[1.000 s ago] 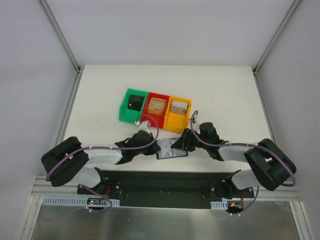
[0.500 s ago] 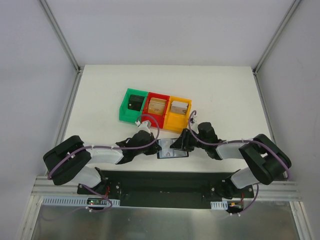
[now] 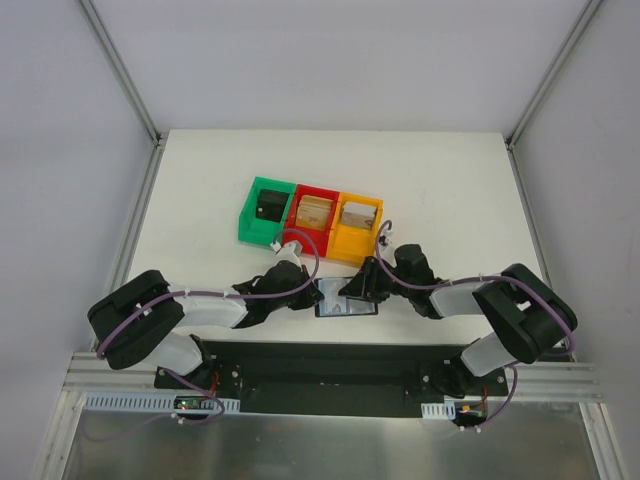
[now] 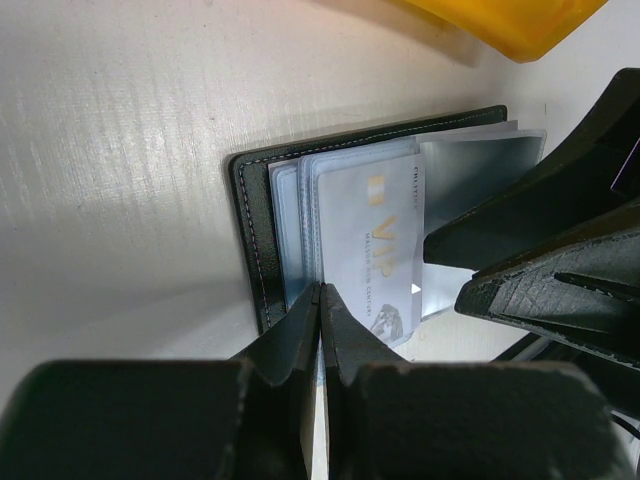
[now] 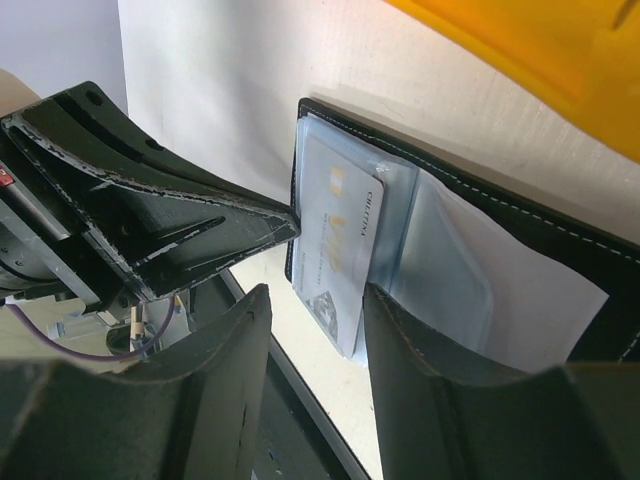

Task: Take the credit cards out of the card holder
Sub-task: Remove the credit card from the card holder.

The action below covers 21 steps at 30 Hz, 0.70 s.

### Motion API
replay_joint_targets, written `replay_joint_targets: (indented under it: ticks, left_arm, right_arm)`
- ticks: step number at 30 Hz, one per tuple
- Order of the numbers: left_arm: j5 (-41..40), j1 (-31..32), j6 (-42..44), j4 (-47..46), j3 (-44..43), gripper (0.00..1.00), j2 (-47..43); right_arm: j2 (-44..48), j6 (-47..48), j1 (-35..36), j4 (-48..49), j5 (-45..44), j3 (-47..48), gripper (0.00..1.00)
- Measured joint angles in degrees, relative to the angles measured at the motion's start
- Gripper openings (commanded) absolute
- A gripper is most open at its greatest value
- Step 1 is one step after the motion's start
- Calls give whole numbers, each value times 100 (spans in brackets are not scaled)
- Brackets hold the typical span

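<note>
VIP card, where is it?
In the left wrist view, the card sits in the open card holder, between the left gripper and the right gripper, near the yellow bin.

The top camera looks down from high behind; both wrist cameras, close and facing each other, share the card holder (image 4: 250,235).

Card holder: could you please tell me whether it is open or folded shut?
Open: the card holder lies spread flat on the table, its clear sleeves and a pale card exposed.
</note>
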<state>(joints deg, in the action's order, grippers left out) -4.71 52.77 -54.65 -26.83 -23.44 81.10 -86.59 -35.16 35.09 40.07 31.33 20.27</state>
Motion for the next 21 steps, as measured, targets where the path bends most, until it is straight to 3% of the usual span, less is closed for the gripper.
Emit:
replay_joint_targets:
  ticks: [21]
  left_arm:
    - [20,-35,-15,-179,0,0,116]
  right_arm:
    - [-321,-201,-42,372,83,-4,41]
